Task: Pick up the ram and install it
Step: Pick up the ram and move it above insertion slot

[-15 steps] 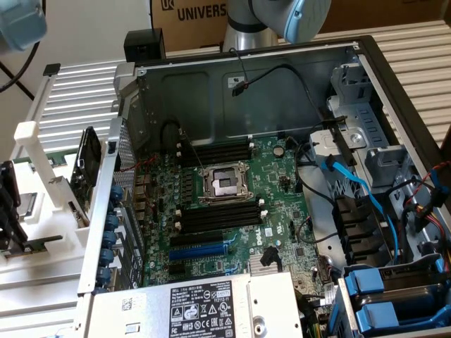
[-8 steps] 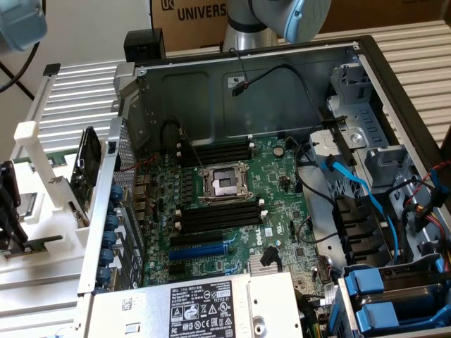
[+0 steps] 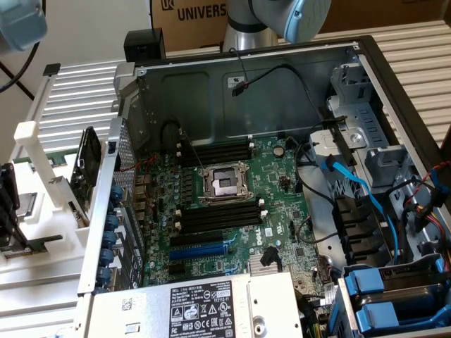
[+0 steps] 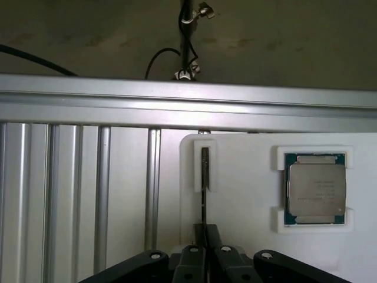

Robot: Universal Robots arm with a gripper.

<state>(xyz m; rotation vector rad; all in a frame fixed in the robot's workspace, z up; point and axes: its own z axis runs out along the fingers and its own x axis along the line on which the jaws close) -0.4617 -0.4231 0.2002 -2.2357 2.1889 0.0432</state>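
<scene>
Gripper (image 4: 204, 250) fingers pressed together, pinching the ram (image 4: 204, 168) edge-on between the tips. The ram is a thin dark strip running straight out from the fingertips, and its far end sits in a narrow pocket of the white holder (image 4: 247, 200). It is upright in the pocket, not yet lifted clear as far as can be told. CPU (image 4: 315, 188) lies flat in its own square recess of the same holder, off to one side of the gripper and apart from the ram. Past the ram's far end, a rail (image 4: 188, 100) crosses in front of the gripper, with a black cable (image 4: 185, 35) beyond it. In the exterior view the arm (image 3: 282, 17) is at the top and the open case (image 3: 211, 91) is in the middle. The board (image 3: 282, 211) lies inside, with black slots (image 3: 215, 218) on either side of the socket (image 3: 224, 184). No stick visible in them.
</scene>
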